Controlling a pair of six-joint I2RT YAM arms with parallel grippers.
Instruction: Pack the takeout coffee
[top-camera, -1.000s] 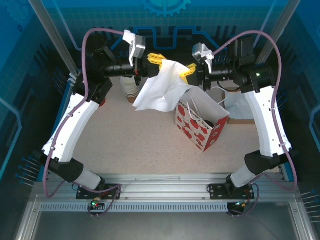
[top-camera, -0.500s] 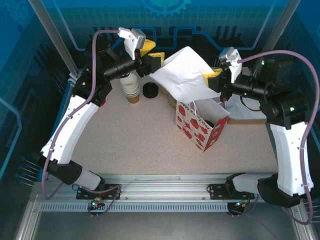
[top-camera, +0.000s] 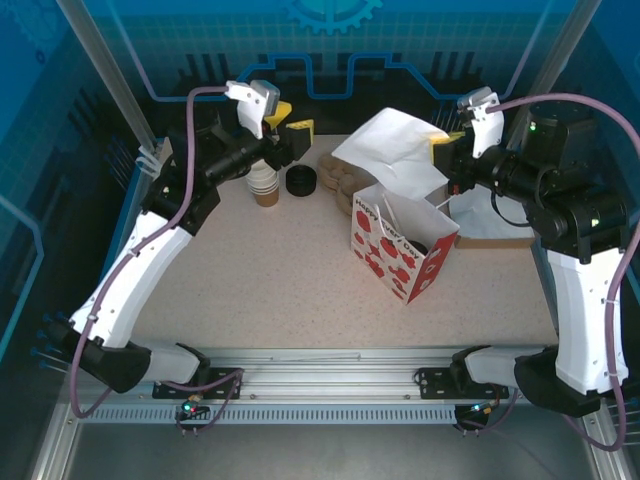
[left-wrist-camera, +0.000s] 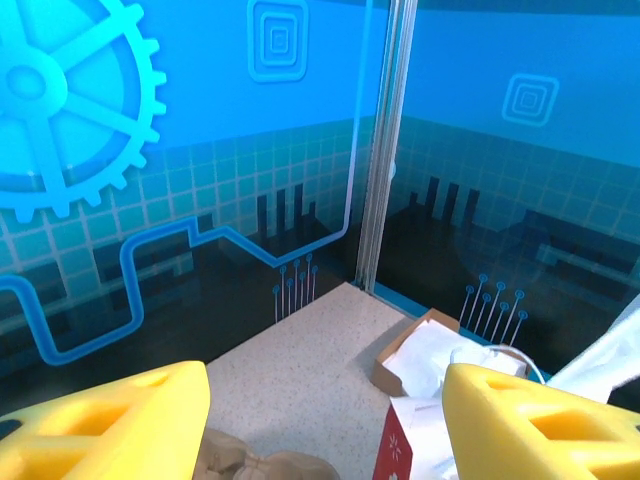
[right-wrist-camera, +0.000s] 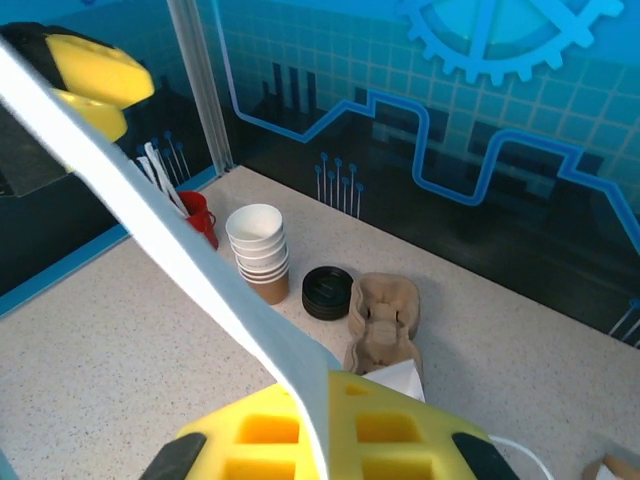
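Moved: left gripper (top-camera: 290, 118) is now standing spread and empty, drawn back toward the far left. A second ago it was pinching the paper sheet (top-camera: 395, 155) together with the right gripper (top-camera: 440, 150). The right arm is now carrying that sheet alone, further to the right.
Table (top-camera: 250, 290): it is carrying everything, with the supplies lying well beyond and below both grippers.
Bag (top-camera: 385, 250): it is standing upright with its mouth open, just below the right gripper, and seems to be waiting for the sheet as filler or cover.
Paper sheet: it is hanging from the right gripper and drooping toward the bag mouth. In the right wrist view it is running as a white band (right-wrist-camera: 150, 200) out of the clamped fingers.
Right gripper: it is clenching one edge of the sheet, most likely so that the free end can be lowered into the bag.
Left gripper, wrist view (left-wrist-camera: 320, 430): its yellow fingers are sitting wide apart with nothing between them.
Coffee (top-camera: 421, 246): a dark round lid is showing inside the bag, below the right gripper. I am judging this to be the cup, already packed.
Cup stack (top-camera: 264, 185): it is resting just below the left gripper, out of the task.
Lids (top-camera: 300, 180): they are lying beside the stack, between the two grippers.
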